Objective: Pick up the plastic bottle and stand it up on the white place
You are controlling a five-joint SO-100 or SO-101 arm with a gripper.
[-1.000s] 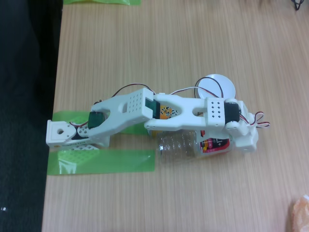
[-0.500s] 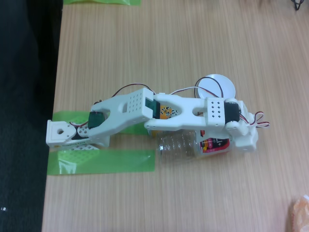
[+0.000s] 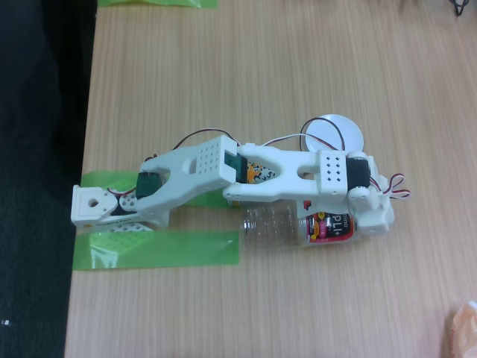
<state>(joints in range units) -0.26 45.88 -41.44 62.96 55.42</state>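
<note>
The plastic bottle (image 3: 287,224) lies on its side on the worktop (image 3: 298,67) in the fixed view, clear ribbed body toward the left, red, black and yellow label toward the right, partly under the arm's forearm. Cap end is hidden beneath the wrist. Looks empty: judged light, thin-walled, apt to dent under squeeze and to roll on its ribs. Smooth plastic, so likely slippery; best hold would be across the labelled section near the shoulder, where the wall is stiffer.

The claw (image 3: 370,221) sits over the label end of the bottle, seen from above. Fingers are covered by the wrist housing; cannot tell whether they are spread or closed on the bottle.

The white place (image 3: 337,132) is a small round plate just beyond the arm, partly crossed by black and red wires (image 3: 298,138). It lies near the bottle, so the carry is short, but the plate is barely wider than the base: standing it needs care.

Green tape strips (image 3: 160,250) mark the arm's base area at left, near the worktop edge. Open wood to the right and above gives ample room to lift and tilt.
</note>
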